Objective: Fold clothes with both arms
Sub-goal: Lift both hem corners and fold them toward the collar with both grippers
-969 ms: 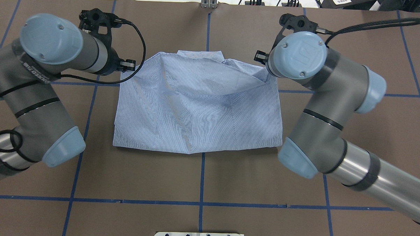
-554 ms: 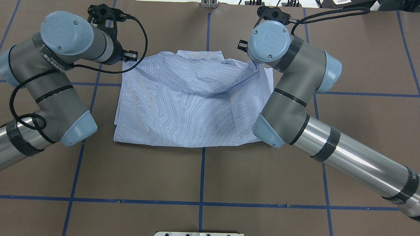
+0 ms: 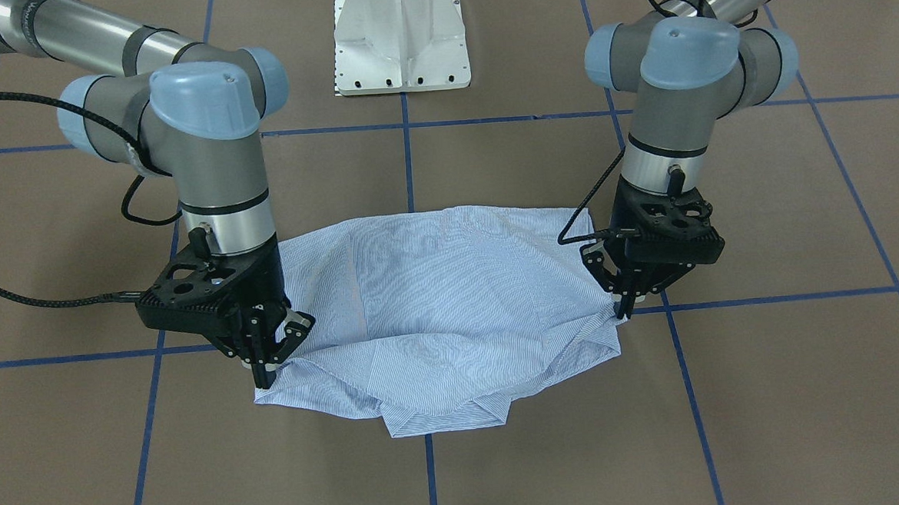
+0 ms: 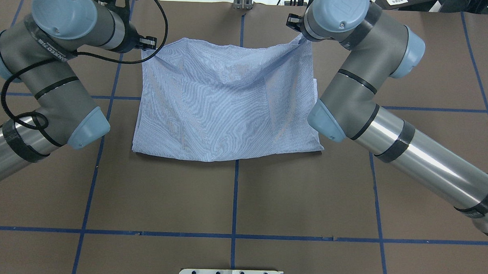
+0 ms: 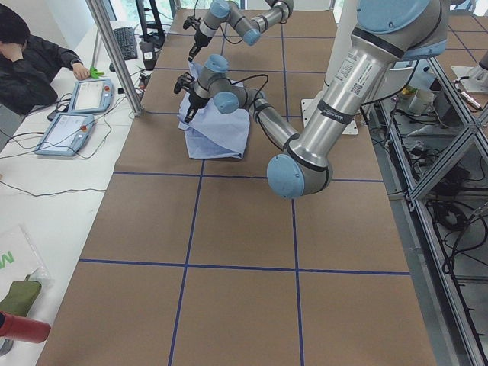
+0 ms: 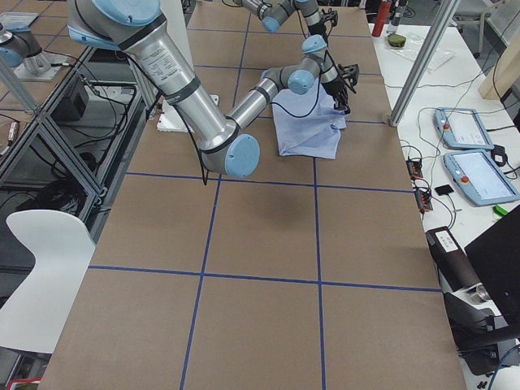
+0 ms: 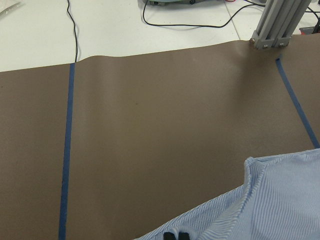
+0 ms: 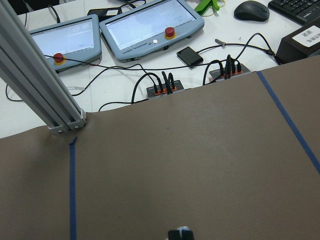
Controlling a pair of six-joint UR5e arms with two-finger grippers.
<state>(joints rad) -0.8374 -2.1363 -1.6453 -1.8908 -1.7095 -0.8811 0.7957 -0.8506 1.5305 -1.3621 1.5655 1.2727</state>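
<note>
The light blue striped shirt point(image 4: 229, 104) lies folded on the brown table; in the front-facing view point(image 3: 452, 306) its collar point(image 3: 443, 422) sticks out from under the top layer. My left gripper point(image 4: 152, 44) is shut on the top layer's far left corner, as the front-facing view point(image 3: 623, 310) also shows. My right gripper point(image 4: 299, 35) is shut on the far right corner and holds it well above the table point(image 3: 265, 374). The left wrist view shows the gripper point(image 7: 177, 235) at the shirt's edge point(image 7: 270, 210). The right wrist view shows only the gripper's tips point(image 8: 181, 234).
The white pedestal base point(image 3: 401, 39) stands at the robot's side of the table. An aluminium post point(image 4: 242, 1) stands at the far edge, with cables and two tablets point(image 8: 150, 25) beyond it. Blue tape lines point(image 4: 235, 201) cross the table.
Both arms moved toward the table's far edge, pulling the shirt's held corners over the collar. The shirt's near edge slid a little farther from the robot.
</note>
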